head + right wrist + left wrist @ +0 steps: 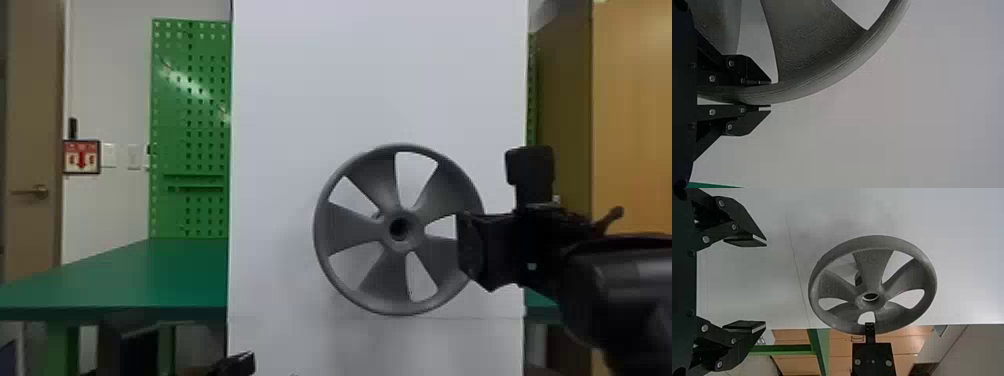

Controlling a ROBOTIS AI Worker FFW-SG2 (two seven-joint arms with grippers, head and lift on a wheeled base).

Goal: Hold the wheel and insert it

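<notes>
The grey five-spoked wheel [371,229] is upright in front of a white panel [380,75]. My right gripper [467,250] is at its right side, and in the right wrist view the right gripper [762,94] is shut on the wheel's rim [801,91], one finger on either side. In the left wrist view a small stub [858,279] shows behind the wheel [872,264]; how it lines up with the hub I cannot tell. A tip of my left gripper [239,363] is low, left of the wheel; the left gripper [766,284] stands open, holding nothing.
A green table [115,280] extends on the left beyond the white panel, with a green pegboard [200,130] behind it. At the right stands a wooden cabinet or door [632,115]. The panel rises close behind the wheel.
</notes>
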